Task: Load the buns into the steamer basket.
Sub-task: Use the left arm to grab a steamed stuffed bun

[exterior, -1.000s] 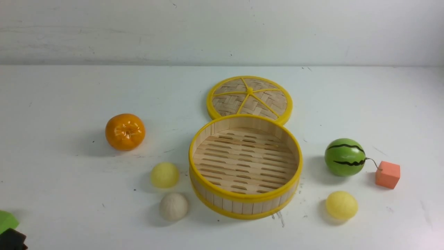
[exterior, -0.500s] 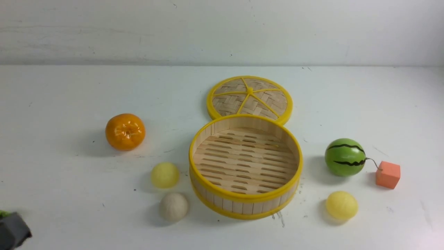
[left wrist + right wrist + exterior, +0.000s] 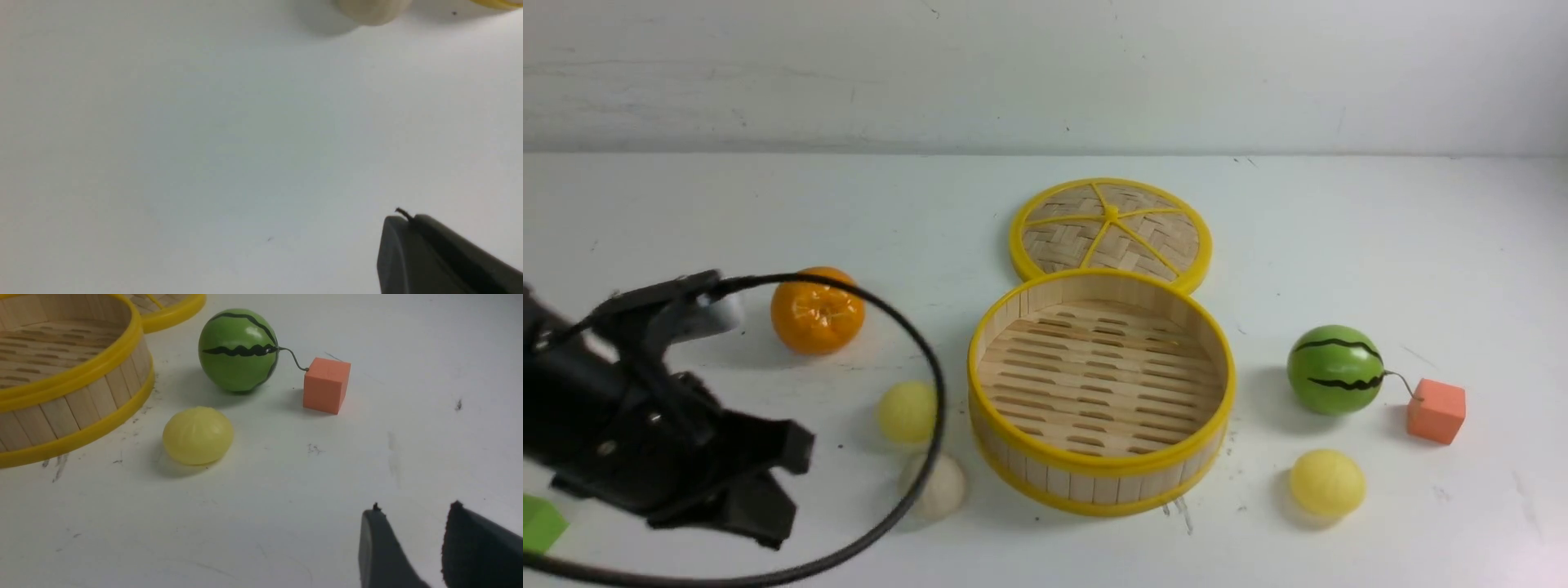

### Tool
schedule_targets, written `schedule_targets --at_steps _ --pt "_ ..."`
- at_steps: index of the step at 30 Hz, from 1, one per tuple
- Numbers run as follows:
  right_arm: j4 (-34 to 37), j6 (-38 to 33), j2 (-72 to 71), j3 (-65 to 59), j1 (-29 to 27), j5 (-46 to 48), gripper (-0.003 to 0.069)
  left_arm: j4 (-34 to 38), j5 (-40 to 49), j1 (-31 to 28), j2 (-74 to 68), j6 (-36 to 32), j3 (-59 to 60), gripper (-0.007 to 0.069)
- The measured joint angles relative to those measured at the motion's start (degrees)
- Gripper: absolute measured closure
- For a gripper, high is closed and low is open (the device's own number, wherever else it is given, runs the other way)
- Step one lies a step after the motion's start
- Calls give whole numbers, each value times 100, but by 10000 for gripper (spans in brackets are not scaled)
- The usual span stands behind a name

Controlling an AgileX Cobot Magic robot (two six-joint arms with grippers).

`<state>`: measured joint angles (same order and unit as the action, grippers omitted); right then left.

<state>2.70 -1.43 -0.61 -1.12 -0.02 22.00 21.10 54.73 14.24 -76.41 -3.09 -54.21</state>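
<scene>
The round steamer basket (image 3: 1104, 490) is in the middle of the surface (image 3: 1135, 555), open upward, with yellow rims. Between it and the right edge is the pale yellow bun (image 3: 1327, 483). The left claw (image 3: 408, 216) is closed; the right claw (image 3: 414, 506) is apart.

"Buns?"
"Three buns (image 3: 1326, 483). Tally by colour: two yellow, one beige."
"Baskets?"
"One basket (image 3: 1101, 474)."
"Lids?"
"Lid (image 3: 1111, 229), count one."
"Fruit, kind by kind?"
"Orange (image 3: 818, 314): one. Watermelon (image 3: 1335, 370): one. Two fruits in all, one of each."
"Blocks?"
"Two, going by colour: one red block (image 3: 1436, 412), one green block (image 3: 539, 524). Green one partly out of view, so its full shape can't be told; entered as a block."
"Read back the tally."
"Buns three, blocks two; basket, lid, orange and watermelon, one apiece."
</scene>
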Motion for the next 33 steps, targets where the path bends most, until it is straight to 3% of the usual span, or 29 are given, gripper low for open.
schedule_targets --at_steps 3,9,16,26,33 --pt "0 0 0 0 0 0 419 -702 33 764 -559 485 -742 638" --pt "0 0 0 0 0 0 419 -1782 129 1019 -1697 1097 -1830 638" --pt "0 0 0 0 0 0 419 -2067 83 1019 -2829 890 -2575 613" --pt "0 0 0 0 0 0 419 -2326 -611 935 -3122 895 -2753 377" --pt "0 0 0 0 0 0 419 -2280 -925 676 -3476 895 -2759 365"
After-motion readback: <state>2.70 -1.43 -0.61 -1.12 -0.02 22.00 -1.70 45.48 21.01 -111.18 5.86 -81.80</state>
